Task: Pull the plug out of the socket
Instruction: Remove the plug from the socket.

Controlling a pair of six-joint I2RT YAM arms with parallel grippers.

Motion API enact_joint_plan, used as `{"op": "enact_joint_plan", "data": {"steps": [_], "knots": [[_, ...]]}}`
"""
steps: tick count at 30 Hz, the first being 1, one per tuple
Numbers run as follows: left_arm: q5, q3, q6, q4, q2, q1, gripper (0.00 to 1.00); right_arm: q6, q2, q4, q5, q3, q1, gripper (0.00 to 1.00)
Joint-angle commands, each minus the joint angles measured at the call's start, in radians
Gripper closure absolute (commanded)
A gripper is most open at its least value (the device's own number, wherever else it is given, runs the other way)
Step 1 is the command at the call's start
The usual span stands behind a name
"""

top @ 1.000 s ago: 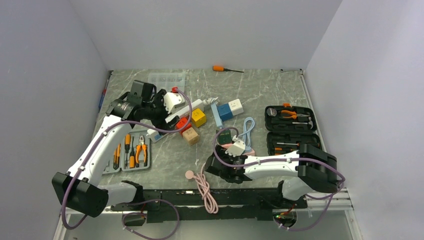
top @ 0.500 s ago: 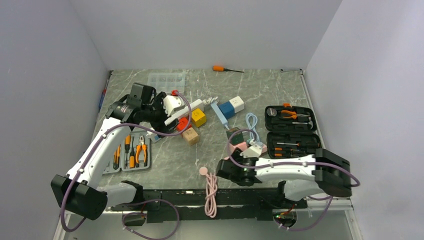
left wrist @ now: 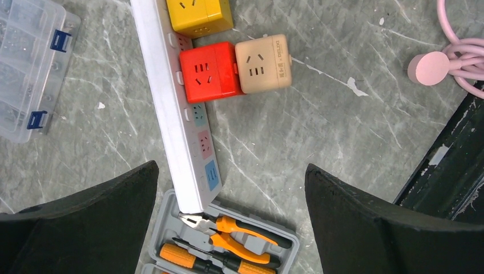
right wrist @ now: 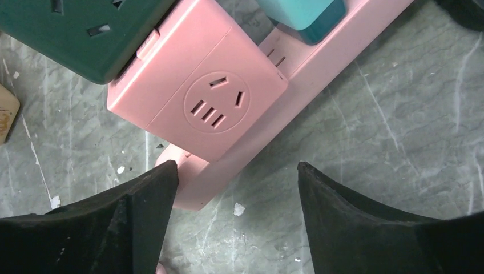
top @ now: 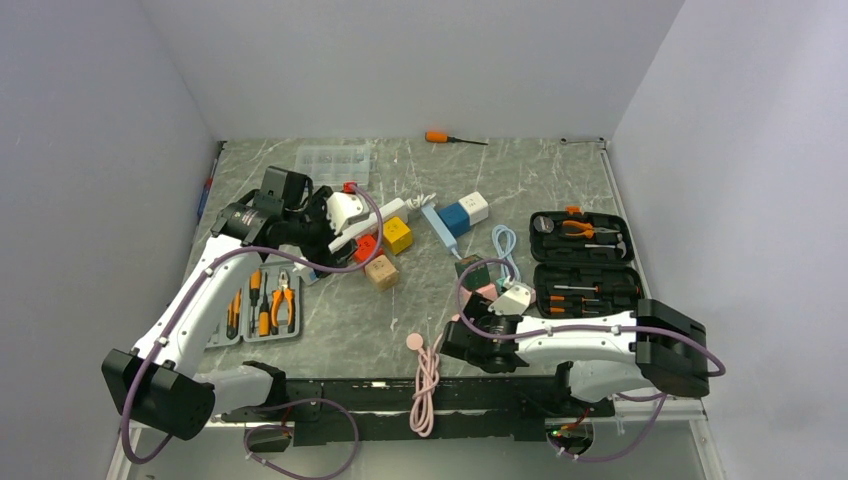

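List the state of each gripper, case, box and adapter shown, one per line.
Left gripper: open, holding nothing.
Right gripper: open, over the pink power strip end.
Black plastic tool case: open.
Clear plastic organiser box: shut.
Pink cube adapter: seated on that strip.

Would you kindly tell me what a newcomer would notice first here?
A pink cube adapter sits on a pink power strip just ahead of the right arm's open fingers, a dark green cube beside it. Under the left wrist, a red cube and a beige cube sit beside a long white strip; an open black tool case lies far right.
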Motion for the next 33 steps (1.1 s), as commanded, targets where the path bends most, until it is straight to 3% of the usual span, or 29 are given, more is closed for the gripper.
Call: {"op": "enact_joint_plan", "data": {"steps": [1, 7, 14, 17, 23, 25, 27, 33], "knots": [[0.024, 0.004, 0.018, -0.020, -0.016, -0.004, 0.01, -0.011, 0.021, 0.095, -0.044, -0.012, 0.006, 0.20], [0.018, 0.003, 0.029, -0.030, -0.017, -0.004, 0.01, -0.032, -0.015, 0.314, -0.046, -0.088, -0.029, 0.21], [0.004, 0.003, 0.043, -0.044, -0.022, -0.004, 0.01, -0.072, 0.119, 0.439, -0.105, -0.043, -0.105, 0.27], [0.003, -0.006, 0.052, -0.050, -0.030, -0.004, 0.01, -0.093, 0.154, 0.432, -0.096, -0.009, -0.109, 0.38], [0.029, -0.031, 0.062, -0.045, -0.049, -0.004, 0.01, -0.148, 0.124, 0.328, -0.061, 0.020, -0.087, 0.84], [0.050, -0.038, 0.066, -0.047, -0.054, -0.003, 0.01, -0.170, 0.089, 0.294, -0.048, 0.014, -0.066, 0.95], [0.077, -0.051, 0.071, -0.044, -0.062, -0.004, 0.01, -0.266, 0.051, 0.307, -0.062, 0.002, -0.052, 1.00], [0.157, -0.072, 0.090, -0.015, -0.083, -0.047, 0.01, -0.530, -0.148, 0.272, -0.055, -0.015, -0.015, 1.00]]}}
